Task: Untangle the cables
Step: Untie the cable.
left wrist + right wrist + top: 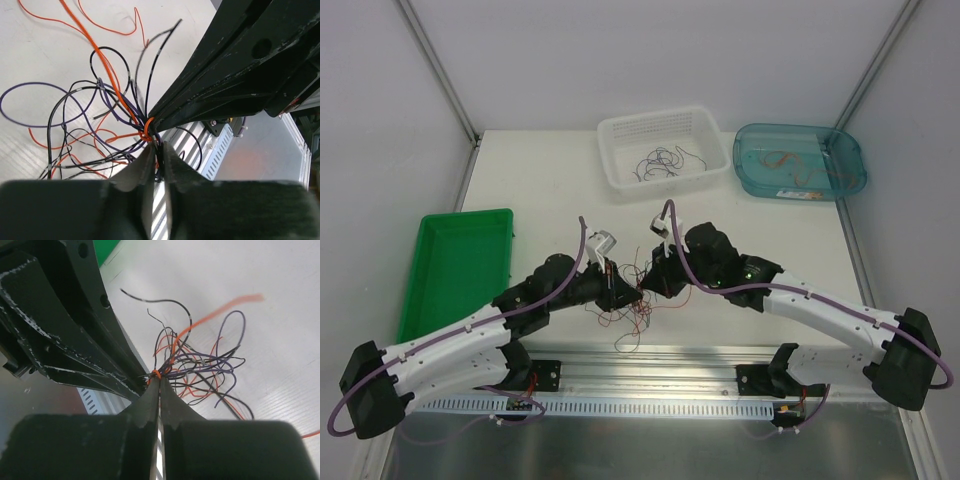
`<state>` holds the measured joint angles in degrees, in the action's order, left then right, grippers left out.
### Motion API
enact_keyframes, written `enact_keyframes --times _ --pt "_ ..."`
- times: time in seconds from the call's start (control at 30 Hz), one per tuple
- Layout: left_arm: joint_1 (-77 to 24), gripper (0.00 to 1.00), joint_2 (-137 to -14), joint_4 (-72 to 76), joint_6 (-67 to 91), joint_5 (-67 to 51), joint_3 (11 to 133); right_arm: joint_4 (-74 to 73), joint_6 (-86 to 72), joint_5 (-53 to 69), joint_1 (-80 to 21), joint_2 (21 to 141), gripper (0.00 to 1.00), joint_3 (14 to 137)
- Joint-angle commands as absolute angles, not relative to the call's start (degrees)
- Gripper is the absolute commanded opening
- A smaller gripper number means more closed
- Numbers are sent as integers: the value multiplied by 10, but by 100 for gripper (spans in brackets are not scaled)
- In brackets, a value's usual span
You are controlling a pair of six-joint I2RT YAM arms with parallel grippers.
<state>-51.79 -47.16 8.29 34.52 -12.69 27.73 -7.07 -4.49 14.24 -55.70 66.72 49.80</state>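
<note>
The cables [632,312] are a small tangle of thin orange, black and purple wires held up above the white table between my two arms. In the left wrist view the cables [100,115] fan out to the left. My left gripper [156,150] is slightly open around a few strands at an orange knot [146,129]. My right gripper [160,380] is shut on the same knot from the opposite side, with the cables [200,360] spreading beyond it. Seen from above, the left gripper [620,288] and right gripper [646,284] meet tip to tip over the tangle.
At the back stands a white basket [710,135] holding dark wires. A blue tub [750,150] to its right holds orange wires. A green tray [430,300] lies at the left. A metal rail [650,365] runs along the near edge.
</note>
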Motion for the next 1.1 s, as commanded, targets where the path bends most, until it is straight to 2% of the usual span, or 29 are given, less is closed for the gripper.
enact_keyframes --times 0.0,0.07,0.1,0.13,0.2,0.33,0.4,0.57,0.8,1.07 --pt "-522 14 -446 149 346 -112 272 -37 -42 174 -564 657 1 504" --pt "-522 21 -428 148 355 -103 265 -54 -34 156 -563 645 1 505" --pt "-522 32 -423 145 358 -97 258 -59 -33 151 -561 642 1 506" --pt "-522 38 -417 144 360 -91 256 -68 -31 145 -562 634 1 506" --pt "-522 45 -402 139 366 -84 248 -74 -30 132 -560 628 1 505" --pt "-522 51 -384 123 380 -62 238 -87 -26 112 -560 614 1 507" --pt "-522 50 -378 121 386 -60 236 -95 -23 107 -560 612 1 511" --pt "-522 39 -402 120 385 -66 257 -100 -22 103 -560 614 1 514" --pt "-522 31 -460 120 388 -107 306 -124 -21 62 -565 624 1 520" --pt "-523 30 -487 116 388 -110 327 -164 -13 7 -581 644 1 545"
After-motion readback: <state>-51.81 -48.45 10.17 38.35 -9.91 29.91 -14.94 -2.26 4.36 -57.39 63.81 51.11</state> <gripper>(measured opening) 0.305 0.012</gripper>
